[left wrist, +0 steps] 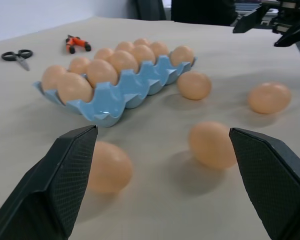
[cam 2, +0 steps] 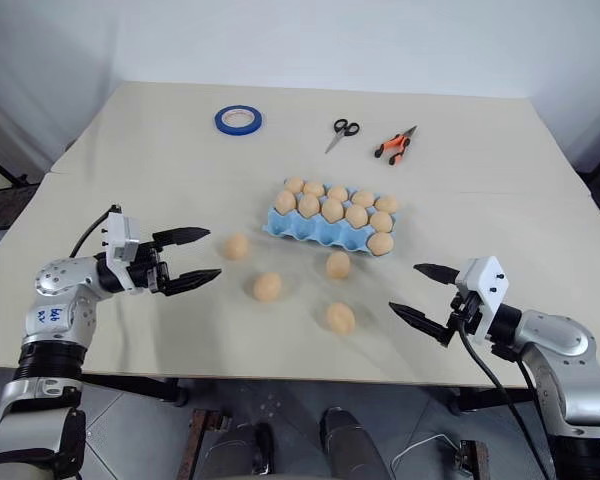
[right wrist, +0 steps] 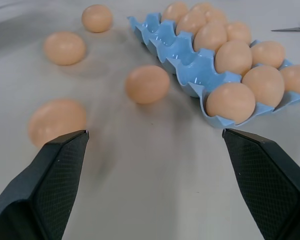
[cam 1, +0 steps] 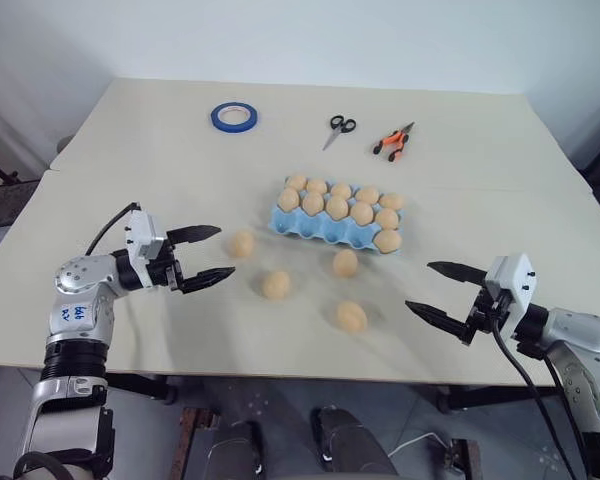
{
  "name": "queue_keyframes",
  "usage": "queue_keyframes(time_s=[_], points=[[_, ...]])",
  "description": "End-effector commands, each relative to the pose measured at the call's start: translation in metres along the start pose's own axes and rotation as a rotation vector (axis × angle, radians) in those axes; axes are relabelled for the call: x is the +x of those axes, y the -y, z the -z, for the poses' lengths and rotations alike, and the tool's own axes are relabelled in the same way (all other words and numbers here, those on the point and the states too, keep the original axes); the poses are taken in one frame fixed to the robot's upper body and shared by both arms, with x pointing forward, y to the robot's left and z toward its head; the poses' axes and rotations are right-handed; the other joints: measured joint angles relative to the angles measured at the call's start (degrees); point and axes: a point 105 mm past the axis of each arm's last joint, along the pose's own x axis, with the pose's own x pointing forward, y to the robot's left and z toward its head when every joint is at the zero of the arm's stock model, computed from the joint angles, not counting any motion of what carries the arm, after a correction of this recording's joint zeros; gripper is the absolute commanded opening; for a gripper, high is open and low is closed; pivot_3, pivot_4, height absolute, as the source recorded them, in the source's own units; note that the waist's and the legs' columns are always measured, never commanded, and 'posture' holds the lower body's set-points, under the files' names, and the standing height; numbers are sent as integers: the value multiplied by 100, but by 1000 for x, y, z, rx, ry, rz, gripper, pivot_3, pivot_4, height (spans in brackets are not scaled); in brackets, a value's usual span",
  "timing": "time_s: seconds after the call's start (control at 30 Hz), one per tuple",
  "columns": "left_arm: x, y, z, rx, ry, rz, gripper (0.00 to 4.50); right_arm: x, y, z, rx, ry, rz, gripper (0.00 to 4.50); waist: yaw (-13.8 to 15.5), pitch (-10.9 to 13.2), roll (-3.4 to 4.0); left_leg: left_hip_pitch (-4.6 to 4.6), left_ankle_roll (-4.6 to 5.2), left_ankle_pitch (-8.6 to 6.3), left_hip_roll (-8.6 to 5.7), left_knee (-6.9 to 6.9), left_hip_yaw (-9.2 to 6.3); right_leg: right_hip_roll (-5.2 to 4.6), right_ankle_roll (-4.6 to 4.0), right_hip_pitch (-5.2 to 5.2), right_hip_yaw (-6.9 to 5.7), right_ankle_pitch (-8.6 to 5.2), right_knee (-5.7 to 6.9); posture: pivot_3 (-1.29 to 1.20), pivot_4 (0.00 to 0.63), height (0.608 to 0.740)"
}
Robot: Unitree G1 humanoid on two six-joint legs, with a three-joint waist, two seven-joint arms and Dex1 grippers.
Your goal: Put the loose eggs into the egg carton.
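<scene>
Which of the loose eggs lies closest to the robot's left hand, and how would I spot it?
Start at the blue egg carton mid-table. Four loose eggs lie in front of it. Yours is the egg farthest toward the left hand, just beyond its open fingertips.

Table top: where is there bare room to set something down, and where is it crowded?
Free: the table between the blue tape roll and the left gripper, and right of the egg carton toward the right gripper. Crowded: in front of the carton, four loose eggs lie scattered between both open grippers.
</scene>
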Motion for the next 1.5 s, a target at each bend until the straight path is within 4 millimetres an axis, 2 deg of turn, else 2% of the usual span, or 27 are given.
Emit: queue_keyframes(time_s=[0.03,0.4,0.57,0.7,0.83,0.97,1.1,1.23,1.3,1.5], points=[[4,-4,-6,28,-3,-2,4481,0,3,-17,-38,56,19,4500,0,0,0,0,0,0,0,0,-1,0,0,0,-1,0,0,0,150,740],[9,-9,-11,23,5,-21,4481,0,8,-24,-37,72,64,4500,1,0,0,-1,0,0,0,-1,-3,0,0,0,-2,0,0,0,150,740],[12,-10,-13,25,14,1,4481,-2,4,-40,6,104,108,4500,4,0,0,-1,0,0,0,-1,-4,0,0,0,-3,0,1,0,150,740],[16,-9,-16,34,38,39,4481,-7,-15,-45,48,88,108,4500,13,0,0,-4,-1,0,1,-5,-9,0,-2,0,-8,-1,-2,0,150,740],[23,-8,-23,40,112,87,4481,-19,-46,-30,91,-21,65,4500,25,-2,-3,-7,-1,0,0,-6,-15,-1,-3,1,-14,-2,-5,0,150,740],[27,-4,-21,44,116,151,4481,-39,-71,-17,150,-106,16,4500,39,-3,-5,-7,-1,0,-4,-3,-19,-3,-2,8,-20,-3,-9,0,150,740],[29,-1,-18,52,117,195,4481,-49,-72,-12,154,-123,49,4500,-24,-14,-24,-1,1,1,-2,1,-18,-2,0,13,-18,-2,-9,0,150,740],[31,3,-16,61,115,234,4481,-36,-67,-14,161,-96,96,4500,-29,-15,-27,5,9,8,-3,2,-18,-2,-1,16,-14,-1,-9,0,150,740],[31,5,-16,66,114,247,4481,-24,-65,-17,172,-57,119,4500,-22,-16,-31,4,9,12,-1,2,-20,-2,-4,16,-16,1,-10,0,150,740],[34,8,-16,64,120,269,4481,16,-75,-8,214,-85,58,4500,4,-17,-31,-5,6,12,-1,-3,-22,-3,-13,7,-16,-3,-12,0,150,740]])
